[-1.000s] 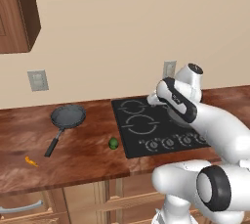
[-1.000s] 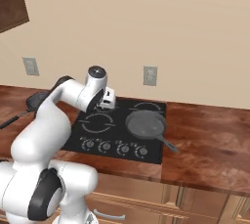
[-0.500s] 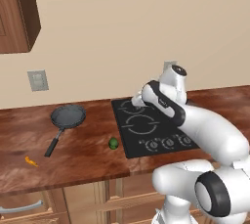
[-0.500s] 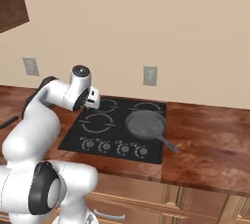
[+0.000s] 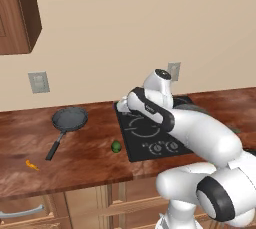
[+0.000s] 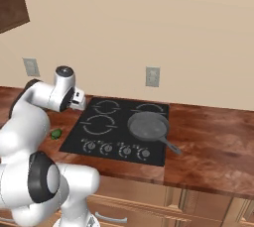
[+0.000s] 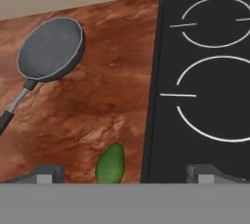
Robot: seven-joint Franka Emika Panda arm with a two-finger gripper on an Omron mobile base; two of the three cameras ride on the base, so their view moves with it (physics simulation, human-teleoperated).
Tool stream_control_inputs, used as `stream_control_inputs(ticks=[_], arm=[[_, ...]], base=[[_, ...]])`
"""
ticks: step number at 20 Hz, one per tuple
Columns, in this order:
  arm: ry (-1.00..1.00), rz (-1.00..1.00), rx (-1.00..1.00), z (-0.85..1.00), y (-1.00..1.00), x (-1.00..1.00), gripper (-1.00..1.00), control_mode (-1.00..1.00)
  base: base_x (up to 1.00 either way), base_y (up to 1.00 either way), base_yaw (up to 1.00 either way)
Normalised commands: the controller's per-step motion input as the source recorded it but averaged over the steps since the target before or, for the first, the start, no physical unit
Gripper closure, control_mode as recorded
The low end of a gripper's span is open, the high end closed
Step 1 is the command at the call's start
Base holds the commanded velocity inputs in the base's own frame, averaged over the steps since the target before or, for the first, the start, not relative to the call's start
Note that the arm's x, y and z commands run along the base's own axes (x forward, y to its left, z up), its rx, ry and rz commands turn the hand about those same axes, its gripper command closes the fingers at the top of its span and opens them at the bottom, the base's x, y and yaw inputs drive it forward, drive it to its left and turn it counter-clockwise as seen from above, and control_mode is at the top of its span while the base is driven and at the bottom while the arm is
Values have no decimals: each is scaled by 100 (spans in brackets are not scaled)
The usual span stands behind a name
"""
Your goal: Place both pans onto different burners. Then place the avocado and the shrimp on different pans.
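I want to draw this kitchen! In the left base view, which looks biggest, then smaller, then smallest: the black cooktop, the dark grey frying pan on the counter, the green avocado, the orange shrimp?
Largest to smallest:
1. Black glass cooktop, partly hidden by the arm
2. Dark grey frying pan
3. Green avocado
4. Orange shrimp

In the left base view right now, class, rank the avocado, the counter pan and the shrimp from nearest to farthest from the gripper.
1. avocado, on the counter beside the cooktop.
2. counter pan, farther left, toward the wall.
3. shrimp, far left, near the counter's front edge.
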Motion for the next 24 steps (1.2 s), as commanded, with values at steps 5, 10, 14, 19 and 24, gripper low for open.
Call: stream_control_inputs(ticks=[5,10,14,19,24], arm=[[6,1,0,-10,62,0,-100,-100],[6,1,0,-13,61,0,-100,-100],[5,0,0,-9,56,0,-100,-100],[5,0,0,-3,54,0,-100,-100],[6,0,0,-7,52,0,-100,-100]], base=[[0,0,0],[0,0,0],[0,0,0],[0,0,0],[0,0,0]])
